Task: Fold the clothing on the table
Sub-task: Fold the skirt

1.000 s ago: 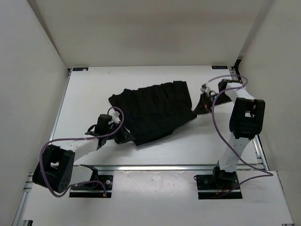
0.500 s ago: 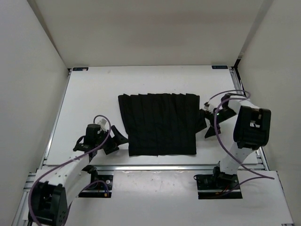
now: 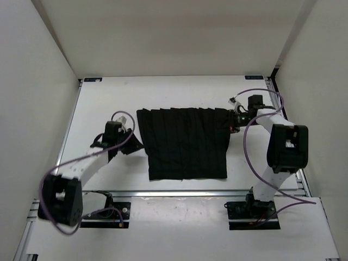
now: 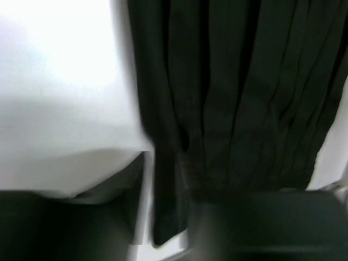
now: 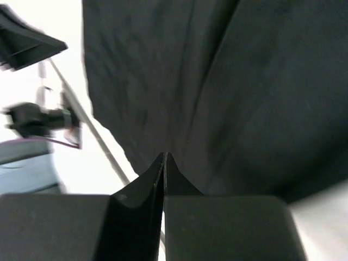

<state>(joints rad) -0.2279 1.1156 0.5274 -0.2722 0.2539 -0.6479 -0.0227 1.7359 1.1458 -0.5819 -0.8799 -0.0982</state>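
1. Looking down from above, I see the skirt (image 3: pixel 185 144) lying flat and square in the middle of the table (image 3: pixel 109 98). Its pleats run from far edge to near edge, and its hem stops short of the rail (image 3: pixel 179 192) along the near edge. A second ago it lay skewed and rumpled, so I judge the smoothing finished.
2. In the same view, my left claw (image 3: pixel 129 145) sits just beside the skirt's left edge, about halfway along it. My right claw (image 3: pixel 234 120) is at the far-right corner, touching the cloth. Half a second ago both stood nearer the near edge and clear of the fabric. They have since moved towards the far edge, which I read as the start of the fold. I think the next step is to take that far edge and bring it towards the hem.
3. From my left wrist the picture is blurred. Dark pleats (image 4: pixel 244 98) fill the right side and bare table the left. I cannot tell how wide this claw stands, or whether it touches the cloth.
4. From my right wrist, the fingers are pressed together tip to tip, with no gap, right up against the skirt (image 5: pixel 228 98). I cannot tell whether a pinch of fabric is caught between them.
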